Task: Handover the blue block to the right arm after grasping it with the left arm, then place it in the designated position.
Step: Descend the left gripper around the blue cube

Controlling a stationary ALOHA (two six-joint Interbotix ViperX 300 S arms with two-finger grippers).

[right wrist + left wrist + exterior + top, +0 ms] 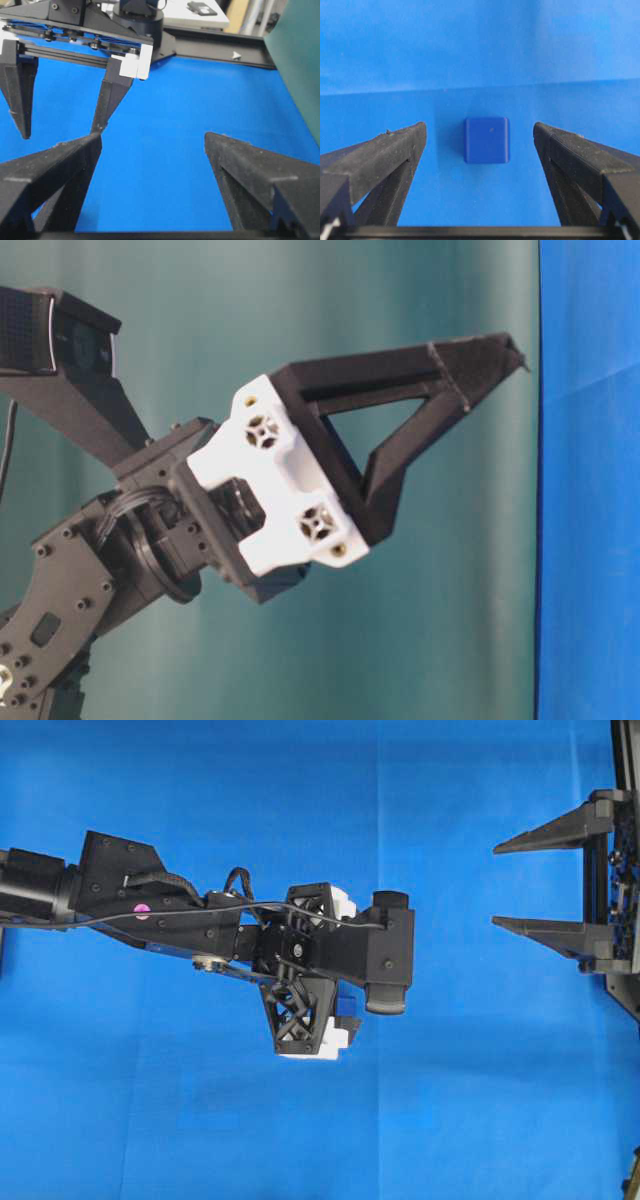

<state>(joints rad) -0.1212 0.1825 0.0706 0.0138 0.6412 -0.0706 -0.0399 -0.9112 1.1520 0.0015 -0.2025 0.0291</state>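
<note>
The blue block (487,140), a small dark-blue cube, lies flat on the bright blue cloth (480,50). My left gripper (479,129) hangs above it, open, with one finger on each side and a clear gap to both. From overhead the left gripper (335,970) points down at the cloth and covers the block except a dark sliver (347,1007). My right gripper (495,885) stands open and empty at the right edge, fingers pointing left. In its own view the right gripper (150,140) holds nothing; the block does not show there. No mark shows the designated position.
The left arm's fingers (112,100) hang in front of the right wrist camera. A black frame rail (215,47) borders the cloth's far side. A green backdrop (400,640) stands behind the left gripper's finger (440,370).
</note>
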